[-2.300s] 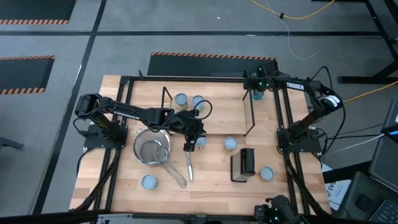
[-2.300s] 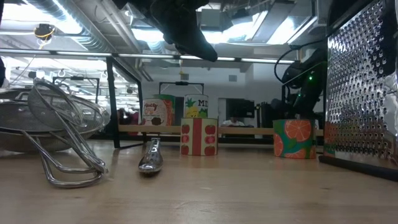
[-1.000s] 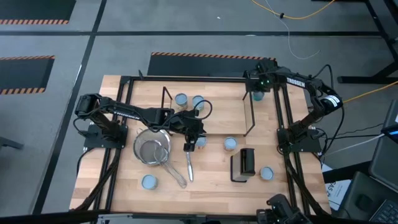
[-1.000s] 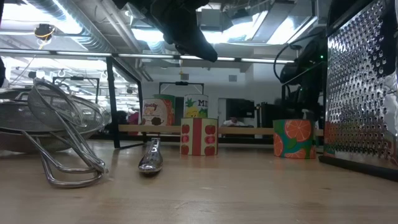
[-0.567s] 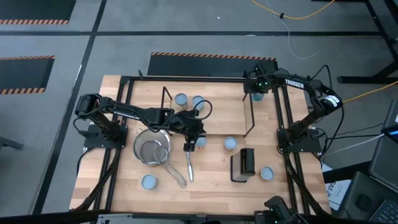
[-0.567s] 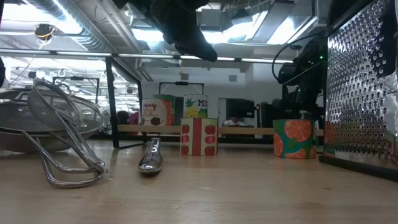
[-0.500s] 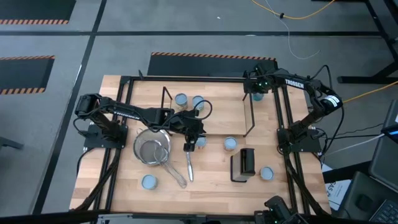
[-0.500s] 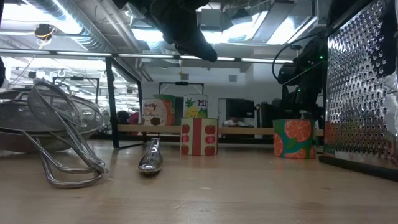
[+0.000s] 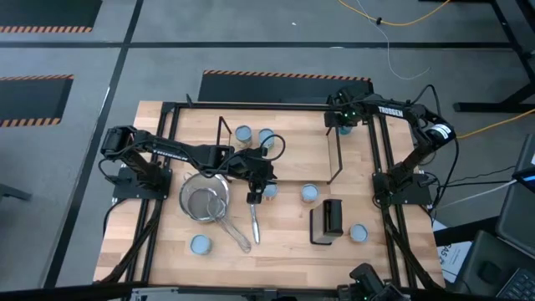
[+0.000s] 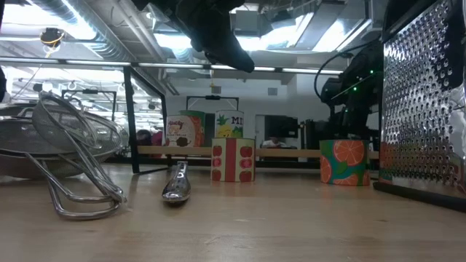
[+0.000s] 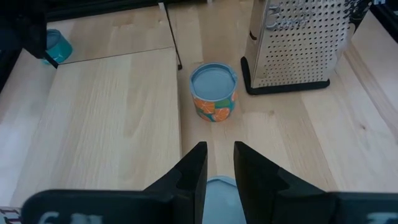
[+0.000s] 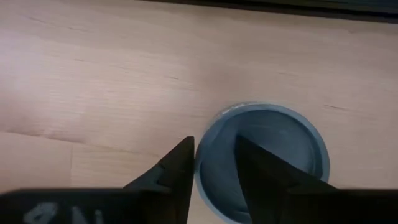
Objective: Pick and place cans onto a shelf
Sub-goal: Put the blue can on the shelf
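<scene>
Left claw point(image 11: 216, 152): fingers apart with a narrow gap and nothing between them. It hangs clear above the table.
Can under left claw point(image 11: 219, 186): directly below the fingertips, standing upright on the tabletop. Its pale top shows through the gap.
Right claw point(image 12: 213, 146): fingers apart, poised just above a second can point(image 12: 280, 149). That can sits off-centre, mostly under one finger rather than in the gap.
Second can's footing: it is at the shelf's far end, by the wire frame point(image 9: 334, 155). Whether it rests on the board cannot be told.
Shelf point(image 11: 112, 106): ahead of the left claw and to one side, with open board near at hand.
Step in hand (judged): only the right claw is lining up over a can, and neither claw has a grip.
Left claw procedure: widen the fingers past the can's rim before descending. Lower until the pads meet the side wall, then close.
Right claw procedure: shift sideways until the can top is centred in the gap, then descend. A finger landing on the lid would tip or shove the can.
Obstacles: an orange-labelled can point(image 11: 213, 93) and a grater point(image 11: 298, 43) stand ahead of the left claw. Lift straight up before travelling.
Placement: set the can down upright, clear of the wire frame, and release only once it is seated.
</scene>
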Action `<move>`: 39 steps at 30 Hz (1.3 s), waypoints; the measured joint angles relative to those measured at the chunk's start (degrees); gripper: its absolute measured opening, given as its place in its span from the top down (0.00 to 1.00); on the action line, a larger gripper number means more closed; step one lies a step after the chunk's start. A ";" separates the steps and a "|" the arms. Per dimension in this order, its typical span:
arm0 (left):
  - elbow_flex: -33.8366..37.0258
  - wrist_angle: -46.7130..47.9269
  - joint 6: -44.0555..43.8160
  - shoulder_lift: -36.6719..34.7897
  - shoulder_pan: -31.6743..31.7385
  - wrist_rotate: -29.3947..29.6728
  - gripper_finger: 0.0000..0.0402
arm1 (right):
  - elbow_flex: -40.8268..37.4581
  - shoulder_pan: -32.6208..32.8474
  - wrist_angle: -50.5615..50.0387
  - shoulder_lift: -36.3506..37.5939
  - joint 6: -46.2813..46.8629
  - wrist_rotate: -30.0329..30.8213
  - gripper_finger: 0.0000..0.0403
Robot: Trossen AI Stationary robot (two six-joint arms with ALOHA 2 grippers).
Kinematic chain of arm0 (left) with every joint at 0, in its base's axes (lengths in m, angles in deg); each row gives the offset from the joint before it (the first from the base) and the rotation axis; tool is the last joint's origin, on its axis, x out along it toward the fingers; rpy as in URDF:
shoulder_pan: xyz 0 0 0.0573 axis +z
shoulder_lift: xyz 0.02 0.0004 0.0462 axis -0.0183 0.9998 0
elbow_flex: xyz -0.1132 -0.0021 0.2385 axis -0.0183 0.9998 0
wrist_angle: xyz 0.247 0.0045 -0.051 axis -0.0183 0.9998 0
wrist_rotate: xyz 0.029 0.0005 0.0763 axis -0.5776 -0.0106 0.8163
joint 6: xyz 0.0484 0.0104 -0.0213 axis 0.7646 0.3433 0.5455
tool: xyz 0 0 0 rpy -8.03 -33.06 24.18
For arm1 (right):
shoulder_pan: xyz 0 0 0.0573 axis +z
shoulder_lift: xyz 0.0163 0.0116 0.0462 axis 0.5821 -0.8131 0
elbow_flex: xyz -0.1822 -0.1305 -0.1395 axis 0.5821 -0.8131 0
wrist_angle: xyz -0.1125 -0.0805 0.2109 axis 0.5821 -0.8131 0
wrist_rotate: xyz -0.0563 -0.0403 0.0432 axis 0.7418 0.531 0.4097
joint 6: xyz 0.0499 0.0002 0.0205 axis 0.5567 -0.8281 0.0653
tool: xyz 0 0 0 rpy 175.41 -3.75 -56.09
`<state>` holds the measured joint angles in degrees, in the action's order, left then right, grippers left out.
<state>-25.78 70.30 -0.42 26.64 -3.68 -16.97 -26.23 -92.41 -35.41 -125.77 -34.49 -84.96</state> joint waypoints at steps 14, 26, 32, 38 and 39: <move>-0.04 5.93 4.37 -10.66 3.86 0.05 0.82 | 0.00 0.02 -0.34 -0.01 -3.33 -0.80 0.97; 18.31 2.88 0.54 -27.17 5.50 -0.45 0.82 | -0.07 -0.13 -1.08 0.19 -9.05 -0.75 0.98; 30.79 -12.56 -2.63 -31.51 3.89 -0.47 0.82 | -0.27 -0.27 -2.92 2.74 -11.84 -0.39 0.98; 37.34 -25.01 -2.62 -31.82 3.32 -0.46 0.82 | 4.41 -0.27 -8.82 5.41 -14.66 -0.39 0.98; 37.97 -26.24 -2.63 -31.82 3.34 -0.45 0.82 | 5.59 -0.28 -9.88 5.86 -15.03 -0.37 0.98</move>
<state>12.19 44.07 -3.05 -5.18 -0.34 -17.42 -20.65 -92.70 -45.30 -119.91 -49.52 -85.34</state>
